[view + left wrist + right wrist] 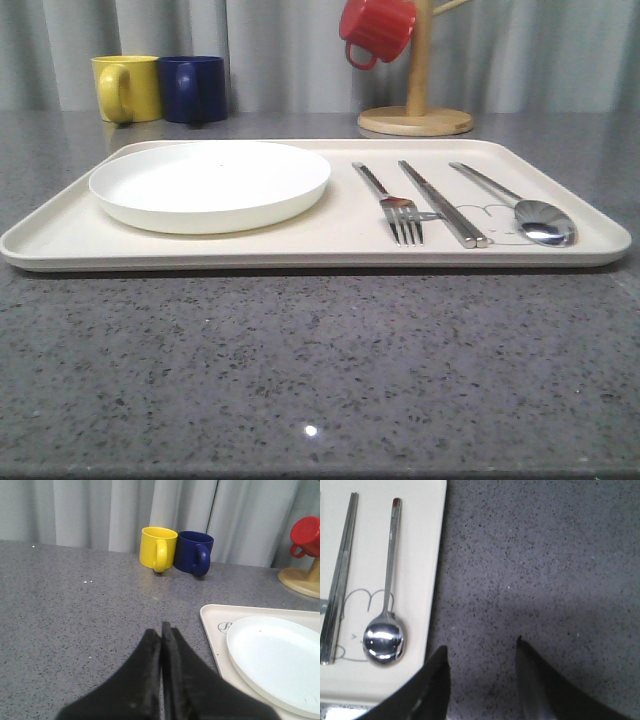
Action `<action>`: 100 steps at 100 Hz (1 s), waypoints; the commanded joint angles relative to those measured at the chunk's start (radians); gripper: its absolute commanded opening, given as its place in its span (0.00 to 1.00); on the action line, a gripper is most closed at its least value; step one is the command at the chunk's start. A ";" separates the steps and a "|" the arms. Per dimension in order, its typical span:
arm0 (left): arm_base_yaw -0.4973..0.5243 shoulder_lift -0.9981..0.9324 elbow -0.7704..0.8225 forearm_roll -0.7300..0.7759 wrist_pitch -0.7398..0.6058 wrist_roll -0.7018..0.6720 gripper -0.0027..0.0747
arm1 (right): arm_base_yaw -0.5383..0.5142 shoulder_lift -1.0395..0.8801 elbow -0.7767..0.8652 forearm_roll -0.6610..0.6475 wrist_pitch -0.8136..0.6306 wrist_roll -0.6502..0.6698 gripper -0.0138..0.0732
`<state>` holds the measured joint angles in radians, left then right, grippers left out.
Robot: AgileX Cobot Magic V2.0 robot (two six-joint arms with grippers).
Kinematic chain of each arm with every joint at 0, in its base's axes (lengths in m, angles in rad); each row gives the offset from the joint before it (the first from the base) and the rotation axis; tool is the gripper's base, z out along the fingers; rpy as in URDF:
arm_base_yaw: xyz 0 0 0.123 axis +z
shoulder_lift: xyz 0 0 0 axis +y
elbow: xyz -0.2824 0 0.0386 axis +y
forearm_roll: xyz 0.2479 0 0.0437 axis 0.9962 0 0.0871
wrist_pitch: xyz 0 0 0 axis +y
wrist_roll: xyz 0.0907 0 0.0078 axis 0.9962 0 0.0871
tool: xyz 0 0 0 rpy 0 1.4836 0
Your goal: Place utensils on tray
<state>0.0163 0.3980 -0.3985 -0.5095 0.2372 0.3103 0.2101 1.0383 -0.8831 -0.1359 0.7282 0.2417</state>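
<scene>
Lying across the middle of the front view, the large shallow cream rectangular tray (60,240) with rounded corners sits on the grey speckled stone tabletop (320,380). A round white plate (210,185) rests on the tray's left half. On the right half, three slim shiny silver utensils lie side by side, apart from one another, handles pointing away from the camera: the four-tined fork (392,205) nearest the plate, the pair of straight flat chopsticks (441,203) in the middle, the oval-bowled spoon (520,208) furthest right. A faint grey drawing shows on the tray under the chopstick tips and spoon bowl; its subject is probably an animal outline, but too little is visible to be sure.

At upper left of the front view, a yellow mug (127,88) and a dark blue mug (194,89) stand touching, beyond the tray. At upper centre-right, a red mug (376,30) hangs on a wooden mug tree (416,110).

Left wrist view: the left gripper (162,630), black fingers pressed together, clenched on nothing, over bare tabletop beside the tray's corner.

Right wrist view: the right gripper (481,652), black fingers spread and released, over bare tabletop just beside the tray edge, near the spoon bowl.
</scene>
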 commanded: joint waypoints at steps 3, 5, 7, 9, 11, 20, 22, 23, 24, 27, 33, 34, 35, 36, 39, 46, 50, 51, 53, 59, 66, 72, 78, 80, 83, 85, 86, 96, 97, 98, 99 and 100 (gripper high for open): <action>-0.001 0.010 -0.027 -0.015 -0.074 -0.001 0.01 | -0.005 -0.138 0.091 -0.023 -0.127 -0.008 0.54; -0.001 0.010 -0.027 -0.015 -0.074 -0.001 0.01 | -0.005 -0.163 0.116 -0.023 -0.141 -0.008 0.54; -0.001 0.010 -0.027 -0.015 -0.074 -0.001 0.01 | -0.005 -0.188 0.132 -0.023 -0.155 -0.008 0.54; -0.001 0.010 -0.027 -0.015 -0.074 -0.001 0.01 | -0.005 -0.212 0.155 -0.023 -0.168 -0.008 0.54; -0.001 0.010 -0.027 -0.015 -0.074 -0.001 0.01 | -0.005 -0.237 0.185 -0.023 -0.186 -0.008 0.54; -0.001 0.010 -0.027 -0.015 -0.074 -0.001 0.01 | -0.005 -0.347 0.266 -0.026 -0.231 -0.008 0.54; -0.001 0.010 -0.027 -0.015 -0.074 -0.001 0.01 | -0.005 -0.382 0.291 -0.026 -0.240 -0.008 0.54; -0.001 0.010 -0.027 -0.015 -0.074 -0.001 0.01 | -0.005 -0.391 0.291 -0.026 -0.243 -0.008 0.54; -0.001 0.010 -0.027 -0.015 -0.074 -0.001 0.01 | -0.005 -0.400 0.303 -0.026 -0.246 -0.008 0.54; -0.001 0.010 -0.027 -0.015 -0.074 -0.001 0.01 | -0.005 -0.434 0.324 -0.026 -0.259 -0.008 0.54; -0.001 0.010 -0.027 -0.015 -0.074 -0.001 0.01 | -0.005 -0.503 0.366 -0.026 -0.274 -0.008 0.54; -0.001 0.010 -0.027 -0.015 -0.074 -0.001 0.01 | -0.005 -0.510 0.370 -0.026 -0.277 -0.008 0.54; -0.001 0.010 -0.027 -0.015 -0.074 -0.001 0.01 | -0.005 -0.524 0.374 -0.026 -0.280 -0.008 0.54; -0.001 0.010 -0.027 -0.015 -0.074 -0.001 0.01 | -0.005 -0.530 0.381 -0.026 -0.285 -0.008 0.54; -0.001 0.010 -0.027 -0.015 -0.074 -0.001 0.01 | -0.005 -0.555 0.394 -0.026 -0.293 -0.008 0.53; -0.001 0.010 -0.027 -0.015 -0.074 -0.001 0.01 | -0.005 -0.608 0.411 -0.026 -0.311 -0.008 0.49; -0.001 0.010 -0.027 -0.015 -0.074 -0.001 0.01 | -0.005 -0.632 0.416 -0.026 -0.316 -0.008 0.45; -0.001 0.010 -0.027 -0.015 -0.074 -0.001 0.01 | -0.005 -0.638 0.415 -0.027 -0.316 -0.008 0.43; -0.001 0.010 -0.027 -0.015 -0.074 -0.001 0.01 | -0.005 -0.644 0.415 -0.027 -0.316 -0.008 0.40; -0.001 0.010 -0.027 -0.015 -0.074 -0.001 0.01 | -0.005 -0.658 0.415 -0.027 -0.316 -0.008 0.31; -0.001 0.010 -0.027 -0.015 -0.074 -0.001 0.01 | -0.005 -0.661 0.415 -0.030 -0.316 -0.008 0.18; -0.001 0.010 -0.027 -0.015 -0.074 -0.001 0.01 | -0.005 -0.661 0.415 -0.035 -0.316 -0.008 0.08; -0.001 0.010 -0.027 -0.015 -0.074 -0.001 0.01 | -0.005 -0.661 0.415 -0.035 -0.316 -0.008 0.09; -0.001 0.010 -0.027 -0.015 -0.074 -0.001 0.01 | -0.005 -0.661 0.415 -0.035 -0.315 -0.008 0.08; -0.001 0.010 -0.027 -0.015 -0.074 -0.001 0.01 | -0.005 -0.661 0.415 -0.035 -0.315 -0.008 0.08; -0.001 0.010 -0.027 -0.015 -0.074 -0.001 0.01 | -0.005 -0.661 0.415 -0.035 -0.314 -0.008 0.08; -0.001 0.010 -0.027 -0.015 -0.074 -0.001 0.01 | -0.005 -0.661 0.415 -0.035 -0.312 -0.008 0.08; -0.001 0.010 -0.027 -0.015 -0.074 -0.001 0.01 | -0.005 -0.661 0.415 -0.035 -0.313 -0.008 0.08; -0.001 0.010 -0.027 -0.015 -0.074 -0.001 0.01 | -0.005 -0.661 0.415 -0.035 -0.313 -0.008 0.08; -0.001 0.010 -0.027 -0.015 -0.074 -0.001 0.01 | -0.005 -0.661 0.415 -0.035 -0.313 -0.008 0.08; -0.001 0.010 -0.027 -0.015 -0.074 -0.001 0.01 | -0.005 -0.661 0.415 -0.035 -0.313 -0.008 0.08; -0.001 0.010 -0.027 -0.015 -0.074 -0.001 0.01 | -0.005 -0.661 0.415 -0.035 -0.313 -0.008 0.08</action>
<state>0.0163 0.3980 -0.3985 -0.5095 0.2372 0.3103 0.2101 0.3737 -0.4452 -0.1499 0.4915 0.2417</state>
